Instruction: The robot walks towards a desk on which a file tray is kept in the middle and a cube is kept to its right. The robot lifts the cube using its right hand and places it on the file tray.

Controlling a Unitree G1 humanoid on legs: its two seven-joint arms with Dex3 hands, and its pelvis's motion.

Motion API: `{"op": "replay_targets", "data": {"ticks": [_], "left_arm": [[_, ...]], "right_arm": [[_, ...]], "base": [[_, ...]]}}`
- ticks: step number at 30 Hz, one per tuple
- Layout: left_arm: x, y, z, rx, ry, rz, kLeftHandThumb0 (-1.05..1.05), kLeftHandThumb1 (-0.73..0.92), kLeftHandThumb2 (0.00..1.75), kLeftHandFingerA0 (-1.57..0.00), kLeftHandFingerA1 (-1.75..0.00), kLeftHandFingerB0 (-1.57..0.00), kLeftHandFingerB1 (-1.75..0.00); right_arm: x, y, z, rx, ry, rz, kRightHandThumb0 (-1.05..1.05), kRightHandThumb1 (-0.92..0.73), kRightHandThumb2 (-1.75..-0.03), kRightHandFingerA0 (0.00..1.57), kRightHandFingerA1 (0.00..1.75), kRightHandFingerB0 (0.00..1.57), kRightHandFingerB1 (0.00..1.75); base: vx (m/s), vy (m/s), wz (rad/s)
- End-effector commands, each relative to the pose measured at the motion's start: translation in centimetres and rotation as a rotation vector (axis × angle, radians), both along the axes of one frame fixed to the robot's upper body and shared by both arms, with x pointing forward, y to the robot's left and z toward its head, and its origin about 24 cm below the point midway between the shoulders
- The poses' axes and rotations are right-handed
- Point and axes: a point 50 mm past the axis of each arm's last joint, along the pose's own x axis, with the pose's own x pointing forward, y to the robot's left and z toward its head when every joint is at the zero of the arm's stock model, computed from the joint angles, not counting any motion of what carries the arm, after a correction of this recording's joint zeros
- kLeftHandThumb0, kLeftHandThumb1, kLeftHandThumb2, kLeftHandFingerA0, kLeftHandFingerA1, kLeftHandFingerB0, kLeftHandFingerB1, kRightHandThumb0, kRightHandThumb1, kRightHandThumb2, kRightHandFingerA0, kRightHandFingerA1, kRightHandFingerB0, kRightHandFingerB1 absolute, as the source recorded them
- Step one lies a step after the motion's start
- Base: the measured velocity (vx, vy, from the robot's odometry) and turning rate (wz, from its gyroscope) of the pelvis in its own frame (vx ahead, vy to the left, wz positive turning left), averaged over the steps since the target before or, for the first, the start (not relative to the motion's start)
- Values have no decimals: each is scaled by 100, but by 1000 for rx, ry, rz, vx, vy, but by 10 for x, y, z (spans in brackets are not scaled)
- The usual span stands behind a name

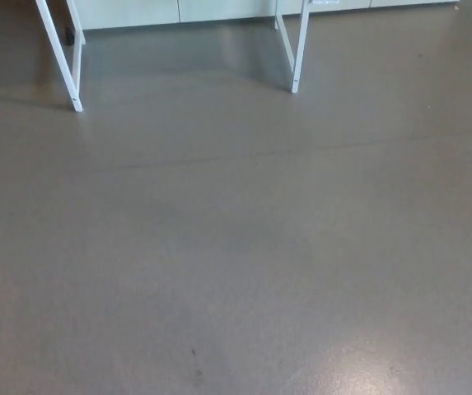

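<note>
A smooth grey-brown floor [236,247] fills nearly the whole head view. It is matte over most of its spread and glossy where a pale patch of glare [359,370] lies, far below and to the right of the left leg frame [61,58]. That frame is made of two slim, flat-sided white bars, apparently painted metal, which slant together and meet in one small foot on the floor. A second frame of the same build, the right leg frame [298,45], stands well to the right of it, with its foot a little higher in the picture.

Just behind the left leg frame sits a small dark object [69,35], too small to identify. Above and to the right of the frame runs a row of pale, flat panels [128,12] with thin vertical joins, and a strip of shadow lies on the floor under their lower edge.

A faint straight seam [219,156] crosses the floor below the frame's foot, rising slightly toward the right. Far below the frame lie two small dark specks [194,354].

From the frame's foot down to the lower edge of the picture the floor lies open, as does the span between the two frames.

Whatever top the frames carry is cut off by the picture's upper edge, so the cube and the file tray are out of sight. The left hand and the right hand are outside the view, so their state cannot be told.
</note>
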Motion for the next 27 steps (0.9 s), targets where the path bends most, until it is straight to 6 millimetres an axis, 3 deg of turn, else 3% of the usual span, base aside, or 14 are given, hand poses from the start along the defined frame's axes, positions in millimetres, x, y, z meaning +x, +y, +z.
{"op": "replay_targets", "data": {"ticks": [1, 2, 7, 9, 11, 13, 16, 17, 18, 19, 20, 22, 26, 27], "left_arm": [[-15, 25, 12, -109, -194, 349, -71, 20, 141, -14, -98, 0, -90], [-15, 26, 13, -103, -197, 348, -71, 30, 142, -13, -95, 0, -86], [-24, 30, 13, -56, -133, 335, -55, 37, 142, -25, -93, -17, -86], [-26, 31, 13, -55, -131, 340, -58, 40, 145, -21, -92, -14, -86], [-29, 31, 13, -49, -121, 346, -52, 42, 144, -23, -91, -21, -87], [-28, 30, 12, -47, -113, 348, -48, 45, 143, -27, -90, -25, -86], [-33, 31, 12, -54, -105, 354, -60, 41, 148, -21, -94, -22, -90], [-35, 31, 12, -61, -115, 353, -71, 39, 149, -10, -92, -7, -87], [-36, 31, 12, -59, -107, 355, -71, 40, 149, -6, -90, -3, -85], [-37, 31, 12, -60, -110, 346, -74, 40, 149, -3, -89, 0, -85], [-36, 31, 12, -60, -112, 346, -73, 13, 168, -19, -109, -27, -109], [-37, 30, 11, -59, -112, 352, -69, 45, 148, -6, -88, 0, -83], [-39, 28, 10, -94, -130, 374, -68, 52, 150, -19, -92, -2, -82], [-40, 28, 10, -92, -118, 354, -77, 23, 163, -39, -112, -30, -105]], "right_arm": [[-22, -15, 12, 38, -92, -15, -72, -52, -83, 45, 55, 7, 38], [-23, -14, 10, 63, -38, -2, -69, -65, -61, 43, 43, 10, 25], [-36, -13, 5, 91, 28, 5, -77, -53, -89, 27, 50, 4, 23], [-36, -15, 5, 106, 34, -16, -73, -64, -61, 32, 37, 4, 23], [-36, -16, 5, 67, 64, 11, -76, -56, -89, 31, 49, 5, 24], [-35, -18, 7, 62, 83, 34, -72, -67, -62, 34, 37, 4, 22], [-41, -16, 4, 65, 90, 30, -76, -54, -89, 22, 49, 2, 26], [-42, -16, 3, 68, 106, 38, -73, -67, -62, 28, 36, 5, 24], [-45, -15, 3, 83, 113, 44, -79, -56, -90, 22, 48, 2, 22], [-45, -15, 2, 85, 123, 40, -72, -68, -61, 29, 36, 2, 28], [-46, -15, 2, 105, 106, 29, -76, -52, -89, 26, 51, 3, 25], [-48, -16, 3, 137, 103, -1, -73, -65, -61, 30, 37, 5, 25], [-48, -16, 4, 52, 130, 55, -79, -55, -90, 25, 48, 4, 29], [-48, -16, 5, 57, 128, 60, -79, -56, -91, 26, 49, 4, 26]], "base": [[0, 0, 0], [0, 0, 0], [0, 0, 0], [0, 0, 0], [0, 0, 0], [0, 0, 0], [0, 0, 0], [0, 0, 0], [0, 0, 0], [0, 0, 0], [0, 0, 0], [62, 23, 5], [-49, 5, 21], [0, 0, 0]]}}
